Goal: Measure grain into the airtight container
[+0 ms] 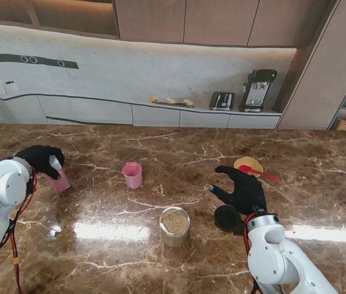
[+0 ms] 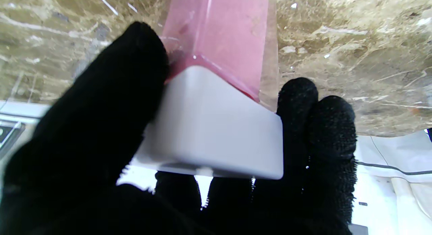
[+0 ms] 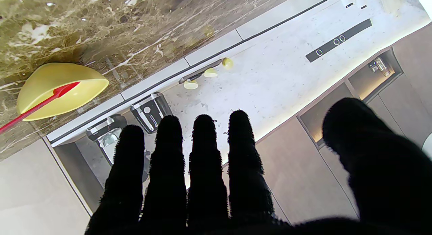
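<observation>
Two hands work over the marble surface. At left of frame, the left hand has its fingers clenched around a pink white-capped container, likely light, rigid and slick; hold its sides. Right hand is spread, empty. Lower centre, a clear jar holds grain; pink cup, yellow bowl with red scoop.

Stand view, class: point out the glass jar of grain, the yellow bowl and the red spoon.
glass jar of grain (image 1: 175,221): stand view, on the grain surface inside.
yellow bowl (image 1: 248,163): stand view, on its inner wall.
red spoon (image 1: 259,173): stand view, on its handle.
</observation>
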### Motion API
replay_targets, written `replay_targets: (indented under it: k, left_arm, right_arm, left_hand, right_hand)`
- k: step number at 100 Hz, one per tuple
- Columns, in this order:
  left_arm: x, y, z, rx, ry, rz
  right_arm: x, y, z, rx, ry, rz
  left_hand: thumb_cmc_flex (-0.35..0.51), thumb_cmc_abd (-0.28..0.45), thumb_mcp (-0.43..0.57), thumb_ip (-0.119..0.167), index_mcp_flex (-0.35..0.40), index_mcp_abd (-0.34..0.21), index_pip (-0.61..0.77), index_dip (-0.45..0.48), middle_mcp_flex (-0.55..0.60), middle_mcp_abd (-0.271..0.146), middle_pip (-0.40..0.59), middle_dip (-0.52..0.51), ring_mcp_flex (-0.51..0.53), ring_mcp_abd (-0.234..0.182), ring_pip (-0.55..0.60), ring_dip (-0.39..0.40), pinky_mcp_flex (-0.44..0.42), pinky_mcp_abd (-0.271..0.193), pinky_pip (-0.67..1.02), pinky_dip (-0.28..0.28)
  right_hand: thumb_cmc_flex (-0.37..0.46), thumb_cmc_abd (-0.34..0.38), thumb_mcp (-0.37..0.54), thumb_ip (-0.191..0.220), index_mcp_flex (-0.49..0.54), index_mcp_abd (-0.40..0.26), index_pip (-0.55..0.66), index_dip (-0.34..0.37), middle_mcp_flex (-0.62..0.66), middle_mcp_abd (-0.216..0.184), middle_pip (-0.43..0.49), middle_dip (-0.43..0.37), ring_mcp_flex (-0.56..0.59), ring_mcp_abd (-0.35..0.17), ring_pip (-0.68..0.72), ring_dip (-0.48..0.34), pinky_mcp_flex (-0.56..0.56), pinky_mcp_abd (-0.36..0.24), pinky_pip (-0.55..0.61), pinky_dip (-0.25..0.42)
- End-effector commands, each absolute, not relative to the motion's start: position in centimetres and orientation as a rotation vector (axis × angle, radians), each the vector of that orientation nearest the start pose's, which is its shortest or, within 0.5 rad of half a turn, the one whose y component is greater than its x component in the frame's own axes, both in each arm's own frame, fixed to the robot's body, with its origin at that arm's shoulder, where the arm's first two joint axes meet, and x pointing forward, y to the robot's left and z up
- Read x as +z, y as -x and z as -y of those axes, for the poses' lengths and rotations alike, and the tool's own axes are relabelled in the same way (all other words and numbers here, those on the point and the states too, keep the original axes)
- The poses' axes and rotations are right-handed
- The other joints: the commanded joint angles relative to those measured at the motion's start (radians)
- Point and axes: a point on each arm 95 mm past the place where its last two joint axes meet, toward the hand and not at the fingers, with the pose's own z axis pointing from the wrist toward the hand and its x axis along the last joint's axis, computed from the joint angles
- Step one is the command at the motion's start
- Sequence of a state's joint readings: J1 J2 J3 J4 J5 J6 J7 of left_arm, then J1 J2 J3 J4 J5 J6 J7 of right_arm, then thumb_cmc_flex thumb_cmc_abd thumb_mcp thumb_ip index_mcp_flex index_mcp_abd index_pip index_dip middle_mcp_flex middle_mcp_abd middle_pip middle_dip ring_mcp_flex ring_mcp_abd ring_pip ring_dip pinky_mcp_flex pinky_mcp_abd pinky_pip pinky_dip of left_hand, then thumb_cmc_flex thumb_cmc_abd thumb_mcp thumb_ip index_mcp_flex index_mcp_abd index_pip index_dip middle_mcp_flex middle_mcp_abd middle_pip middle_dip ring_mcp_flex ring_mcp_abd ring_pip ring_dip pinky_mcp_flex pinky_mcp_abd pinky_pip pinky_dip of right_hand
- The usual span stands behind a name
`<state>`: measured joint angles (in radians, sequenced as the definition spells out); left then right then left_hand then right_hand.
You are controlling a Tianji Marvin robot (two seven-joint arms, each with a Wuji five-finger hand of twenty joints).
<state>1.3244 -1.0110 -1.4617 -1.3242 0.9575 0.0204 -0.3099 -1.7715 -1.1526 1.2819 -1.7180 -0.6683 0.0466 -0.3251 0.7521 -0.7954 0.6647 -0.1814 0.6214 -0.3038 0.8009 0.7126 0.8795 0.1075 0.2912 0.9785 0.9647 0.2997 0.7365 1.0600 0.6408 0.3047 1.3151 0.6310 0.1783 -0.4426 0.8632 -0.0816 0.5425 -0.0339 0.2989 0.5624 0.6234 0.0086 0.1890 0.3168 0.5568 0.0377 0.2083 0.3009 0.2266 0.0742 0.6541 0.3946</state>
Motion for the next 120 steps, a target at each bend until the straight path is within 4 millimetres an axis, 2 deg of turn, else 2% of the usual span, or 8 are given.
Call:
replay_targets:
  k: [1,29,52,73,96,104,110,120]
  left_arm:
    - [-28.0,-47.5,-17.6,-1.063,1.503,-1.362]
    - [-22.2,-46.0,-16.8,-1.244,1.407,-1.286]
    - [-15.8,-43.7,-12.4,-1.417,1.301,-1.343]
    - [-11.5,-42.5,-7.3,-1.572,1.231,-1.465]
    - [-10.1,-42.1,-0.8,-1.706,1.157,-1.621]
    - [-10.1,-41.5,1.6,-1.729,1.152,-1.679]
    - [-10.3,-41.3,3.3,-1.743,1.148,-1.728]
    - [-10.8,-41.1,5.8,-1.765,1.126,-1.799]
  right_arm:
    - [-32.7,-34.8,0.6,1.733,-1.516,-0.962]
    - [-31.7,-34.7,0.6,1.753,-1.486,-0.942]
    - [-30.5,-34.5,0.2,1.792,-1.462,-0.920]
    - [-29.1,-34.1,-0.5,1.839,-1.488,-0.928]
    - [-28.2,-33.5,-1.8,1.877,-1.506,-0.998]
    - [-28.2,-33.3,-2.3,1.885,-1.540,-1.058]
    - [-28.2,-33.3,-2.7,1.891,-1.566,-1.089]
    - [-28.1,-33.3,-3.3,1.916,-1.613,-1.107]
  left_hand:
    - [0.186,0.089,0.165,0.035,0.128,0.075,0.182,0.034,0.127,-0.071,0.092,0.033,0.065,-0.109,0.022,0.006,0.032,-0.032,-0.002,-0.009]
    - [0.193,0.091,0.161,0.035,0.132,0.083,0.184,0.025,0.131,-0.065,0.085,0.033,0.071,-0.104,0.006,0.023,0.037,-0.028,-0.010,-0.003]
    - [0.204,0.106,0.136,0.039,0.126,0.087,0.178,0.025,0.126,-0.065,0.075,0.043,0.066,-0.105,-0.009,0.044,0.031,-0.023,-0.023,0.011]
    - [0.207,0.114,0.127,0.040,0.122,0.085,0.173,0.028,0.122,-0.067,0.071,0.047,0.062,-0.109,-0.017,0.047,0.025,-0.027,-0.030,0.016]
    - [0.203,0.129,0.116,0.038,0.108,0.081,0.169,0.038,0.115,-0.075,0.071,0.053,0.061,-0.112,-0.021,0.044,0.025,-0.039,-0.028,0.024]
    - [0.204,0.129,0.115,0.039,0.108,0.080,0.170,0.041,0.114,-0.074,0.072,0.053,0.060,-0.113,-0.019,0.045,0.024,-0.041,-0.028,0.027]
    - [0.204,0.130,0.114,0.040,0.106,0.079,0.168,0.042,0.113,-0.075,0.072,0.053,0.058,-0.114,-0.019,0.045,0.023,-0.041,-0.029,0.029]
    - [0.201,0.133,0.113,0.040,0.104,0.076,0.169,0.046,0.111,-0.078,0.073,0.055,0.055,-0.118,-0.019,0.044,0.021,-0.044,-0.031,0.031]
  right_hand:
    - [0.006,-0.011,0.025,0.030,-0.013,-0.013,-0.008,0.008,0.006,0.000,-0.001,0.009,0.016,0.000,0.004,0.026,-0.002,-0.014,0.010,0.023]
    - [0.012,-0.021,0.027,0.028,-0.006,0.000,-0.004,0.008,0.010,0.003,0.002,0.009,0.024,-0.003,0.008,0.026,0.006,-0.027,0.009,0.018]
    - [0.042,-0.063,0.020,0.022,-0.019,0.016,-0.007,0.006,0.003,0.002,0.001,0.007,0.025,-0.004,0.008,0.023,0.009,-0.033,0.010,0.010]
    - [0.087,-0.110,-0.022,0.011,-0.081,0.039,-0.031,0.002,-0.029,-0.001,-0.007,0.002,0.016,0.015,0.004,0.021,0.009,-0.003,0.018,0.011]
    - [0.112,-0.123,-0.185,0.031,-0.221,0.105,-0.126,-0.022,-0.122,0.018,-0.038,-0.015,0.009,0.050,-0.017,0.017,0.018,0.025,0.018,0.015]
    - [0.088,-0.153,-0.199,0.034,-0.304,0.141,-0.167,-0.033,-0.206,0.035,-0.068,-0.027,-0.021,0.063,-0.032,0.010,0.012,0.029,0.009,0.010]
    - [0.044,-0.193,-0.150,0.031,-0.375,0.165,-0.213,-0.023,-0.294,0.051,-0.088,-0.050,-0.054,0.080,-0.043,-0.003,0.008,0.039,-0.002,0.003]
    - [0.019,-0.187,-0.154,0.011,-0.422,0.195,-0.257,-0.017,-0.370,0.067,-0.101,-0.064,-0.092,0.094,-0.054,-0.013,0.001,0.048,-0.014,-0.004]
